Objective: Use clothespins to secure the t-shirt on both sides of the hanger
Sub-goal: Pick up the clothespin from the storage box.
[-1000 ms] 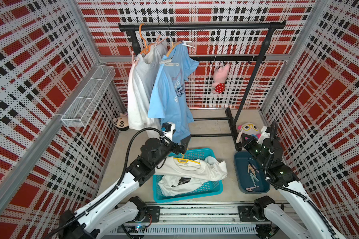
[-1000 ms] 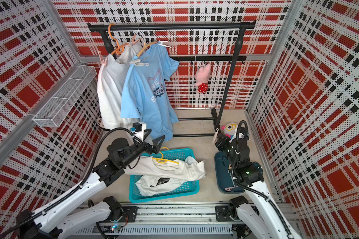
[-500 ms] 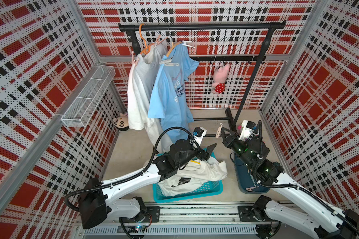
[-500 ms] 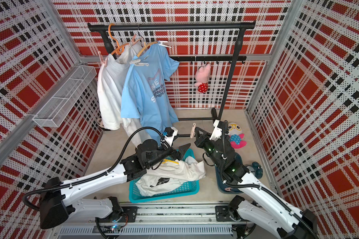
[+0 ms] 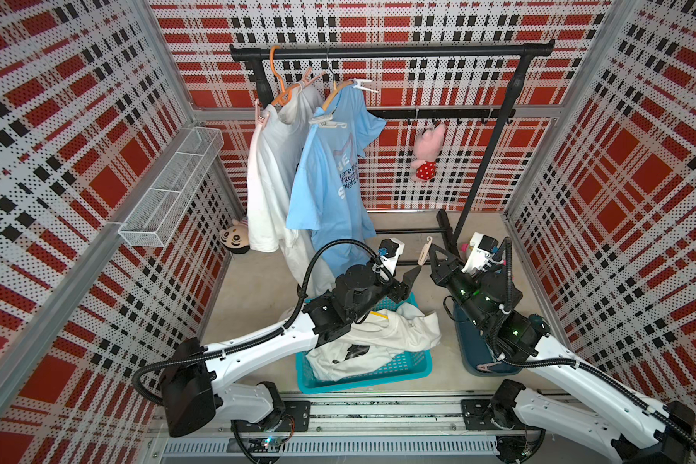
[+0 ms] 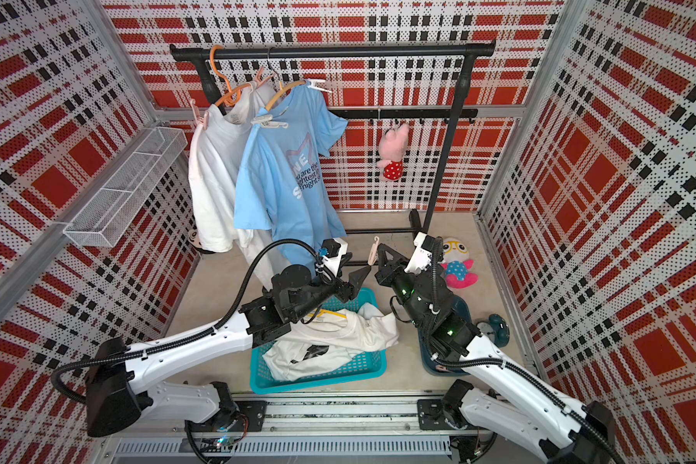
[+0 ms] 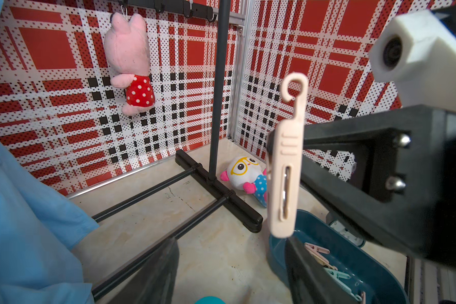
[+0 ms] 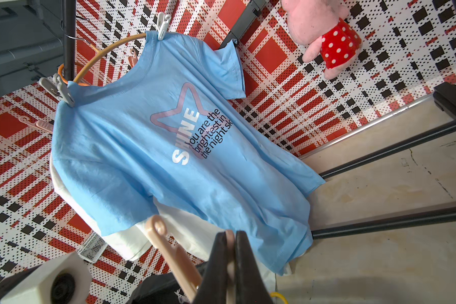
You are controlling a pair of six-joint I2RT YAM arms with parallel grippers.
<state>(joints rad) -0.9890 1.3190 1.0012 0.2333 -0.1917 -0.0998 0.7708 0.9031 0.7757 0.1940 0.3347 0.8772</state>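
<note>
Clothespin (image 7: 284,168), beige and upright, hangs in mid-air between your two arms, above the floor: your left gripper (image 7: 231,240) sits just beside it with jaws apart, while your right gripper (image 5: 434,254) has its jaws clamped on it.

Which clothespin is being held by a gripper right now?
The beige clothespin pinched in the right gripper; the others are clipped to hung shirts or lie in the dark blue tray.

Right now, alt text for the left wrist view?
A beige clothespin stands upright in the foreground, hook end up, pinched by the right tool. Behind: black rack post, hanging pink plush, and a dark tray of pegs on the floor.
</note>
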